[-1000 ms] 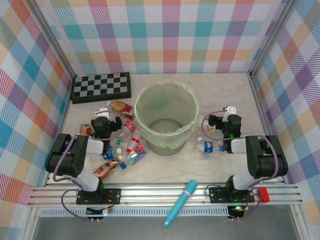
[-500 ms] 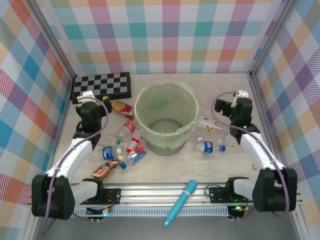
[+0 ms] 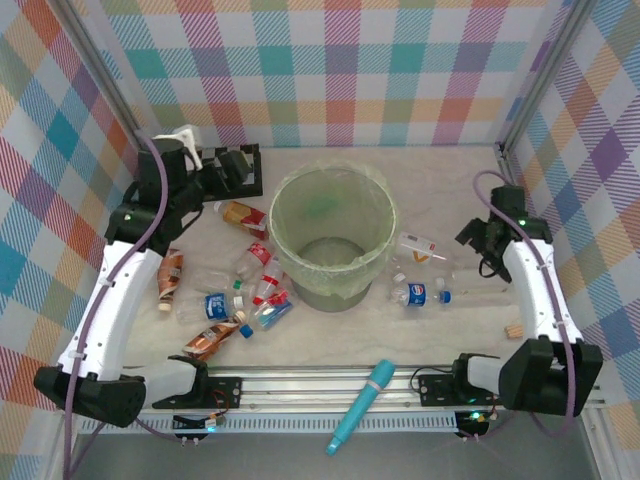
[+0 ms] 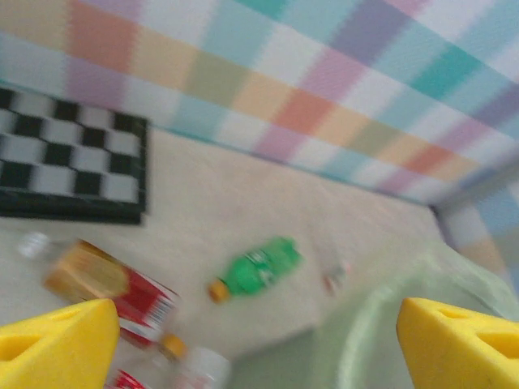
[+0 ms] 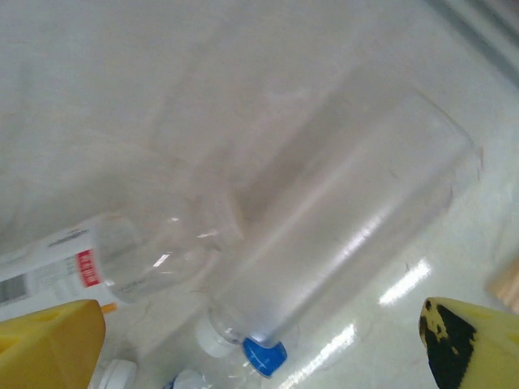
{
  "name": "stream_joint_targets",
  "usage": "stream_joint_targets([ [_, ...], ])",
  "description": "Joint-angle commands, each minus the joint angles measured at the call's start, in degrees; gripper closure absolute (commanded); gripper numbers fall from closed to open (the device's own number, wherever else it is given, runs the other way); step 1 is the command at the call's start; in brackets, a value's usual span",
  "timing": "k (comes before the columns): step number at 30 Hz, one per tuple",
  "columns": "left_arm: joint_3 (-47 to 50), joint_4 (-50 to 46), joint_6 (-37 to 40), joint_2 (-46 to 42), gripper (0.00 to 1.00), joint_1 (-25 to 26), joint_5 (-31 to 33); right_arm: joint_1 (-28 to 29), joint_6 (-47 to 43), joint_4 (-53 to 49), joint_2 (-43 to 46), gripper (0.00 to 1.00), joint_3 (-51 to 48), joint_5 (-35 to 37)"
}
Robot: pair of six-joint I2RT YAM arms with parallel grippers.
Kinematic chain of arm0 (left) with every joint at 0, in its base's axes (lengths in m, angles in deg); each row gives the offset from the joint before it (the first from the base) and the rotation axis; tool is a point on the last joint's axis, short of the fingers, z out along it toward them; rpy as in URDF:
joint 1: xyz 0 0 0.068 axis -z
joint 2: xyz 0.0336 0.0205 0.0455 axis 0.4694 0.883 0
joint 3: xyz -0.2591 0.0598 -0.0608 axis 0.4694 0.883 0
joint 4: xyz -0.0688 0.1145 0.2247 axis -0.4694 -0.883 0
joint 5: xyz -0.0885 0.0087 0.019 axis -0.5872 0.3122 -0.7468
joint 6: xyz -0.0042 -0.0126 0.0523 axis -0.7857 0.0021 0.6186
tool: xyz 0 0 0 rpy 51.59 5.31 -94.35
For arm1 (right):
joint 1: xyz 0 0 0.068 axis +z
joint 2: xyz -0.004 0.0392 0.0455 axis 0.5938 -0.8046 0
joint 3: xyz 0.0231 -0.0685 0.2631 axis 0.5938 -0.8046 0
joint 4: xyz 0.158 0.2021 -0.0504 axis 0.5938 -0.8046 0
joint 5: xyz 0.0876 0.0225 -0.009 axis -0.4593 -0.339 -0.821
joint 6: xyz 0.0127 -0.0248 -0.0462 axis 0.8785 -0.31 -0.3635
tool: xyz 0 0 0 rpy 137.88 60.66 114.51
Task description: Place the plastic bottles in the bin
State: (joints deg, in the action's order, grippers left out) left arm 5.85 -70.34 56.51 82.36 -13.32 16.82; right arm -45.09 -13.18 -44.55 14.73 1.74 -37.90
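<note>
The pale-green bin [image 3: 330, 262] stands mid-table. Several plastic bottles lie to its left: a red-labelled one [image 3: 243, 215], an orange-brown one [image 3: 170, 275] and a blue-labelled one [image 3: 214, 305]. Right of the bin lie a blue-labelled bottle [image 3: 420, 293] and a clear one [image 3: 418, 245]. My left gripper [image 3: 235, 165] hangs open, raised over the checkerboard's near edge; its view shows the red-labelled bottle [image 4: 105, 288], a green bottle [image 4: 255, 267] and the bin rim [image 4: 381, 320]. My right gripper [image 3: 478, 238] is open, low over a clear bottle [image 5: 349, 219], with nothing between its fingers [image 5: 49, 344].
A checkerboard [image 3: 170, 185] lies at the back left. A teal pen-shaped tube [image 3: 362, 405] rests across the front rail. A small cork [image 3: 515, 328] sits near the right arm. Plaid walls close in the left, back and right sides.
Both arms have unfolded from near their bases. The left gripper has risen and moved back toward the checkerboard. The right one has swung out to the bin's right.
</note>
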Motion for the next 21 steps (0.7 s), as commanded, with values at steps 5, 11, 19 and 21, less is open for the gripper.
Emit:
stream_joint_targets([
  [5, 2.7, -3.7, -3.3, 2.1, 0.19, 6.0, -8.6, -9.9, 5.2, 2.5, -4.8, 0.0, -4.6, -14.6],
  [11, 5.0, -3.8, -2.4, 4.1, 0.2, 10.4, -6.2, -10.6, 6.4, 6.4, -8.7, 0.01, -7.1, -13.1],
  [19, 2.6, -9.4, 2.0, 9.5, 0.23, 14.4, -1.6, -11.1, 9.6, 12.7, -13.3, 0.01, -10.7, -16.0],
  [21, 2.5, -9.6, 2.4, 10.2, 0.27, 14.7, -1.3, -11.0, 10.0, 13.4, -13.8, 0.0, -11.2, -16.0],
])
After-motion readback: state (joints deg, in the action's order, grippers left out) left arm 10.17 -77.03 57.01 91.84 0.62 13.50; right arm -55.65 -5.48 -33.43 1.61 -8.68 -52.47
